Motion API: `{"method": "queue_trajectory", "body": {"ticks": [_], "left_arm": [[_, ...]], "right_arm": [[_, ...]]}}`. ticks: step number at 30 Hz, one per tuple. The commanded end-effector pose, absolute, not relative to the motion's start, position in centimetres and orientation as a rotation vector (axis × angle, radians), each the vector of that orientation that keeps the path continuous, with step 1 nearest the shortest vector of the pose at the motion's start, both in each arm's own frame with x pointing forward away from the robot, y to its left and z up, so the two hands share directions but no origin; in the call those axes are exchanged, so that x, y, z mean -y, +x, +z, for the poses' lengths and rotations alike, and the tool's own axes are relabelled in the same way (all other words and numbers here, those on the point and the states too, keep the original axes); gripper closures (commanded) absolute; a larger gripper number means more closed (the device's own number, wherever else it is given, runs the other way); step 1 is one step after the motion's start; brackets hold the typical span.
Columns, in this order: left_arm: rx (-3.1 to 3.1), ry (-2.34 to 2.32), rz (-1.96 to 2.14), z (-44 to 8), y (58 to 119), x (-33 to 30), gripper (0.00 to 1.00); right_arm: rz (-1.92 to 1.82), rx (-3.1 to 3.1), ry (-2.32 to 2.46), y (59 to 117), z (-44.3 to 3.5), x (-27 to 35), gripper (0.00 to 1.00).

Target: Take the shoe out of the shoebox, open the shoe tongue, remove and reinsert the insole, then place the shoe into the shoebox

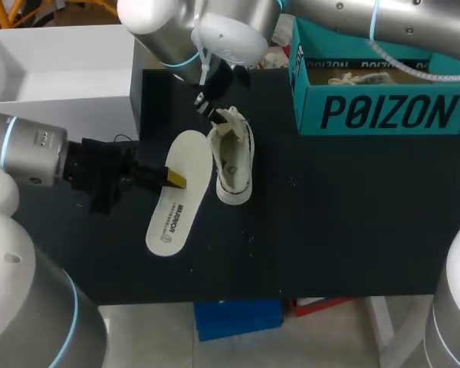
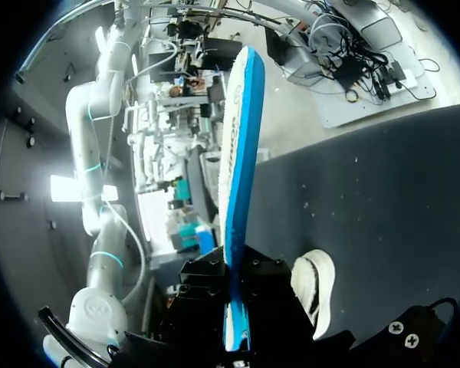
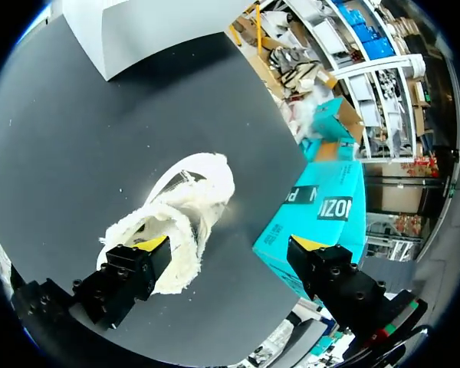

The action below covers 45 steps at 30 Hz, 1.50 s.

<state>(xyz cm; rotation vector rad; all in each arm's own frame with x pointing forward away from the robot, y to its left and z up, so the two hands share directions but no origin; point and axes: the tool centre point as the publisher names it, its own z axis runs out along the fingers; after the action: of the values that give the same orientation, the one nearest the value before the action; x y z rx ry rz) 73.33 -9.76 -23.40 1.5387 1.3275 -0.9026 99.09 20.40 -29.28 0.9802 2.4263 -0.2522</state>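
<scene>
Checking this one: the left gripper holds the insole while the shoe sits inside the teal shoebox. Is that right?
Not quite. The left gripper does hold the insole, but the shoe is not inside the teal shoebox. It sits on the black table, right beside the insole. The head view shows this.

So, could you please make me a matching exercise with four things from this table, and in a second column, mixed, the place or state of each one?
Things:
1. insole
2. shoe
3. shoebox
4. white box

Places or states:
A. teal, at the far right
B. gripped by the left tool
C. open, at the far left
D. on the black table, at the open right tool

Pairs: 1-B, 2-D, 3-A, 4-C
</scene>
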Motion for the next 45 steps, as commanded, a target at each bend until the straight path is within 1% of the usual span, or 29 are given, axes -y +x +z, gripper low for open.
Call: {"method": "queue_trajectory", "body": {"ticks": [1,11,20,21,22,36,41,45], "left_arm": [[-1.335,1.563,-0.912,-23.3,73.4,10.0,1.0],[-1.373,1.63,-0.945,-23.7,73.2,10.7,1.0],[-1.388,1.659,-0.978,-24.4,73.6,11.4,1.0],[-1.386,1.663,-0.98,-24.4,73.6,11.5,1.0],[-1.385,1.666,-0.982,-24.4,73.6,11.6,1.0],[-1.361,1.66,-1.002,-24.6,73.7,12.5,1.0],[-1.356,1.646,-1.004,-24.6,73.9,12.1,1.0],[-1.362,1.638,-1.012,-24.9,74.0,11.9,1.0]], "right_arm": [[-0.187,-2.417,1.061,97.9,-28.1,-19.3,0.0],[0.227,-2.298,1.583,94.3,-26.9,-18.6,0.0],[0.532,-2.086,1.756,90.4,-25.8,-17.8,0.0],[0.579,-2.063,1.714,89.8,-25.6,-17.7,0.0],[0.536,-2.08,1.696,89.5,-25.5,-17.6,0.0],[0.561,-2.129,1.67,89.6,-25.9,-17.7,0.0],[0.709,-2.338,1.259,88.5,-26.3,-16.9,0.0],[0.714,-2.425,1.096,87.2,-26.0,-15.4,0.0]]}}
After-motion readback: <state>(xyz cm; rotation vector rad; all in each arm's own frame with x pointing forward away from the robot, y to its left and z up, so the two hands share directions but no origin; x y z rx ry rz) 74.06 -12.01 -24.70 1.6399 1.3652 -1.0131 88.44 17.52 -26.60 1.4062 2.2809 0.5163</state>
